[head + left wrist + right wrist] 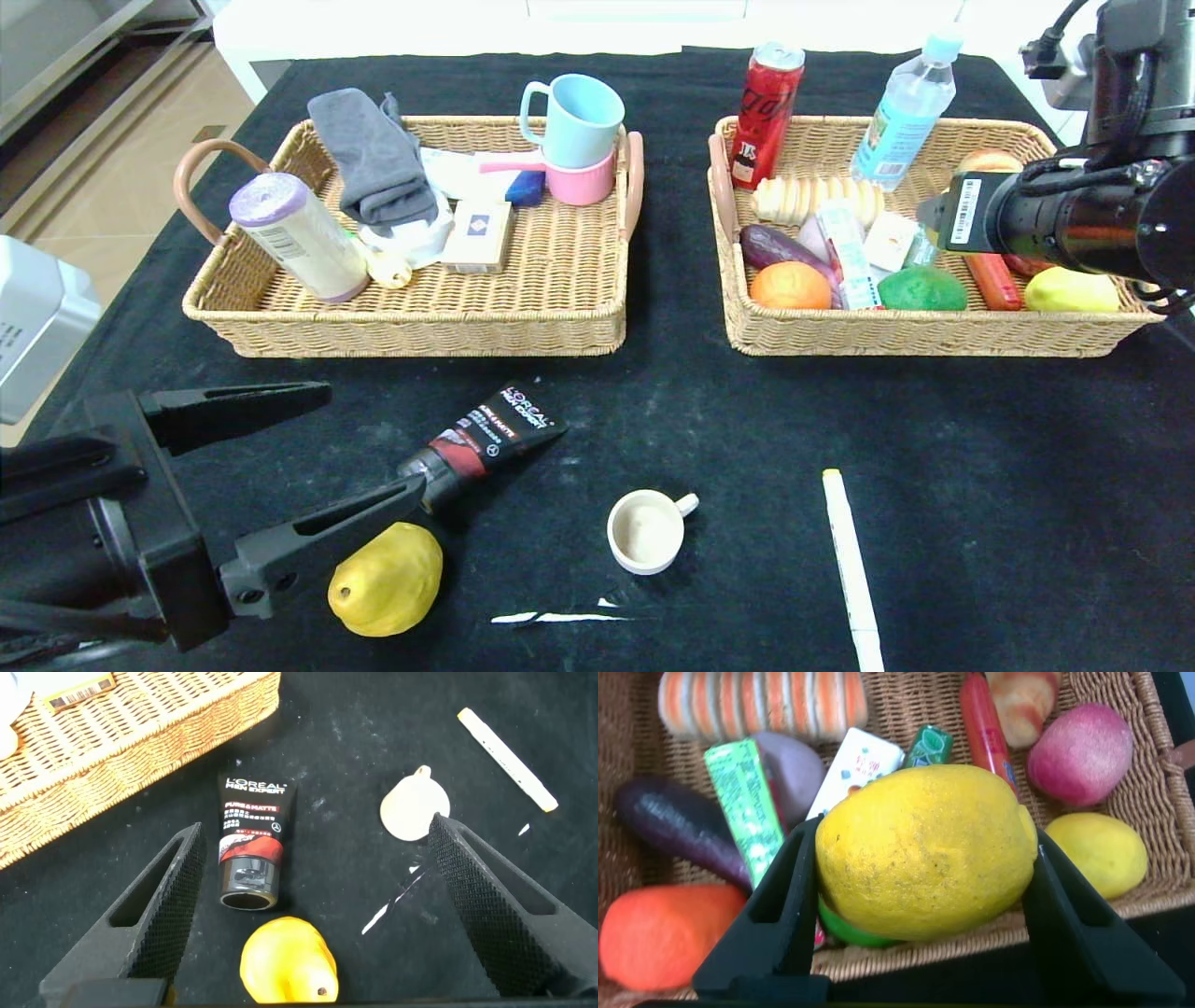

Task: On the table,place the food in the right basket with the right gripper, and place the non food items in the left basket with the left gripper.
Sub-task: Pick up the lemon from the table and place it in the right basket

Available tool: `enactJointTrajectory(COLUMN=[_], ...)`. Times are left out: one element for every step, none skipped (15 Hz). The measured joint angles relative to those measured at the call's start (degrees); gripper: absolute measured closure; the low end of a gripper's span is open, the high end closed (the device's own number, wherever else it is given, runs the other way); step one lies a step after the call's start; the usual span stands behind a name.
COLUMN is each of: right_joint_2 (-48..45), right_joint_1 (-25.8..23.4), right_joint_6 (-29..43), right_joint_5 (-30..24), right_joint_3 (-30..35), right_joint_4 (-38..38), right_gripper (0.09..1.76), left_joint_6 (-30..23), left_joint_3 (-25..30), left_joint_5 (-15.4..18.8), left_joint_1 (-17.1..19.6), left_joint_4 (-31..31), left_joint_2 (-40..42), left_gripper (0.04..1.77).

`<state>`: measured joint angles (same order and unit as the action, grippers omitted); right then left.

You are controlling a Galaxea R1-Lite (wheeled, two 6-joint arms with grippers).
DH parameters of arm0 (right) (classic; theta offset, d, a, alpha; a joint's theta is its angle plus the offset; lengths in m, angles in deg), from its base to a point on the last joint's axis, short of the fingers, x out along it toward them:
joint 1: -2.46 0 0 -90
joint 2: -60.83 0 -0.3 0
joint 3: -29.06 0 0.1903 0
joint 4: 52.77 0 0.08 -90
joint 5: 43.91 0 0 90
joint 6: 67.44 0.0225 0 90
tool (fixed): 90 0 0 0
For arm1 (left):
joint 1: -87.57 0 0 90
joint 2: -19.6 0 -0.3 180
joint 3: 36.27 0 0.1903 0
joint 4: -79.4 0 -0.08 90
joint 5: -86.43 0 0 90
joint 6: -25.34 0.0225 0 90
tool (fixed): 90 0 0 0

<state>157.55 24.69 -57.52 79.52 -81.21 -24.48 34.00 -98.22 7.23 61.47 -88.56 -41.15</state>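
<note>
The right gripper (920,859), a black two-fingered claw, clamps a large yellow lemon (926,849) between its fingers, above the near edge of the right basket (924,331), a tan wicker tray of fruit, bread and drinks. The gripper itself is partly visible in the head view. The left gripper (313,901) hangs spread wide, holding nothing, over the black cloth-draped table (980,448). Below it lie a black-and-red cosmetic tube (250,840) and a bumpy yellow fruit (285,961), well apart from the right basket.
</note>
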Motion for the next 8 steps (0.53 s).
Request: enactJointTrajectory(right_joint_2=[0.9, 1.7, 2.9, 3.7, 4.4, 4.9, 5.2, 5.5], right_joint_1=[-0.9, -1.5, -2.5, -3.1, -3.5, -3.9, -4.2, -4.2], right_joint_6=[0.0, 0.0, -0.1, -0.1, -0.1, 0.0, 0.0, 0.0], right_joint_5=[-1.2, -1.7, -1.9, -2.0, -2.4, -2.9, -3.1, -3.1], right_joint_3=[-1.1, -2.0, -3.1, -3.7, -4.4, -4.8, -5.1, -5.2], right_joint_4=[0.0, 0.0, 0.0, 0.0, 0.0, 0.0, 0.0, 0.0], right_gripper=[0.56, 0.56, 0.56, 0.56, 0.56, 0.56, 0.56, 0.56], left_joint_6=[0.0, 0.0, 0.2, 0.2, 0.2, 0.2, 0.3, 0.3], left_joint_3=[0.0, 0.1, 0.1, 0.1, 0.1, 0.1, 0.0, 0.0], left_joint_5=[0.0, 0.0, 0.0, 0.0, 0.0, 0.0, 0.0, 0.0], left_joint_1=[0.0, 0.0, 0.0, 0.0, 0.0, 0.0, 0.0, 0.0], left_joint_4=[0.0, 0.0, 0.0, 0.0, -0.1, -0.1, -0.1, -0.1], left_joint_2=[0.0, 0.0, 0.1, 0.2, 0.2, 0.3, 0.3, 0.3], left_gripper=[0.09, 0.09, 0.09, 0.09, 0.09, 0.09, 0.09, 0.09])
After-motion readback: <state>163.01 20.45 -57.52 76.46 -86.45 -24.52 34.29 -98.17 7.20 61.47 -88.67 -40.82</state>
